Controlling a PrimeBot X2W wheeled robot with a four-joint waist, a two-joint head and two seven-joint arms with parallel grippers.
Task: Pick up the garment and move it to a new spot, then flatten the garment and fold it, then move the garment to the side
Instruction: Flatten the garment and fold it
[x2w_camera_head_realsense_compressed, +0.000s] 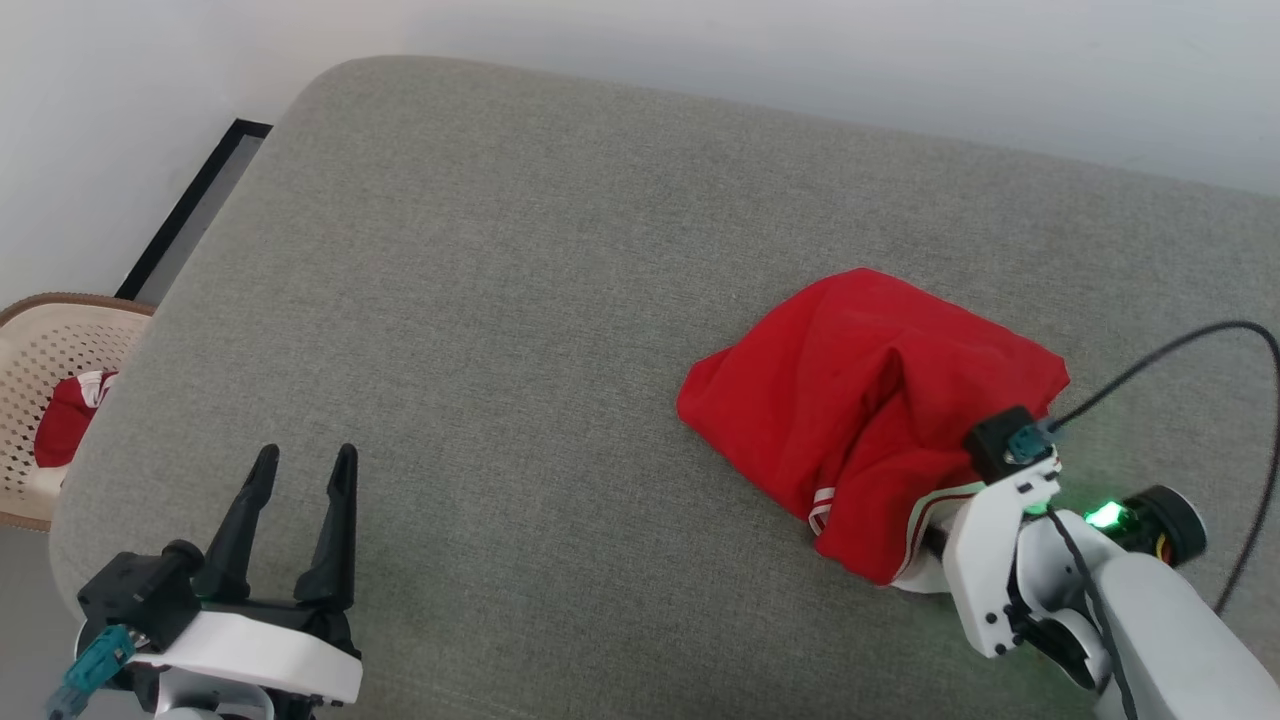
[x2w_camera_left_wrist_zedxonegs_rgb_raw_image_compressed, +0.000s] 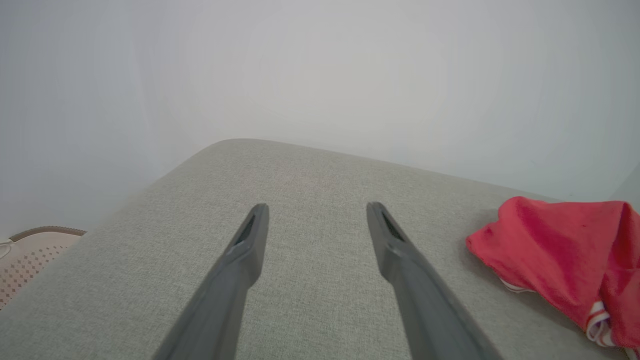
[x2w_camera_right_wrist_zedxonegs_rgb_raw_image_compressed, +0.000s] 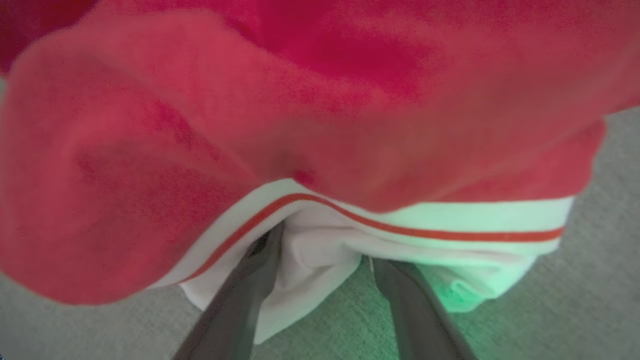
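The garment (x2w_camera_head_realsense_compressed: 870, 380) lies crumpled in a red heap on the right side of the grey cushion (x2w_camera_head_realsense_compressed: 500, 300), with a white sleeve and striped trim at its near edge. My right gripper (x2w_camera_head_realsense_compressed: 940, 535) is pushed into that near edge. In the right wrist view its two fingers (x2w_camera_right_wrist_zedxonegs_rgb_raw_image_compressed: 235, 300) stand apart, with white sleeve cloth (x2w_camera_right_wrist_zedxonegs_rgb_raw_image_compressed: 320, 250) between them and their tips hidden under the garment (x2w_camera_right_wrist_zedxonegs_rgb_raw_image_compressed: 300, 100). My left gripper (x2w_camera_head_realsense_compressed: 305, 460) hovers open and empty over the near left of the cushion, far from the garment (x2w_camera_left_wrist_zedxonegs_rgb_raw_image_compressed: 555, 245), its fingers spread (x2w_camera_left_wrist_zedxonegs_rgb_raw_image_compressed: 317, 207).
A beige perforated basket (x2w_camera_head_realsense_compressed: 50, 350) stands off the cushion's left edge with a red cloth (x2w_camera_head_realsense_compressed: 65, 420) inside; the basket (x2w_camera_left_wrist_zedxonegs_rgb_raw_image_compressed: 30, 250) also shows beside the cushion. A black cable (x2w_camera_head_realsense_compressed: 1200, 330) loops from my right wrist. A pale wall runs behind the cushion.
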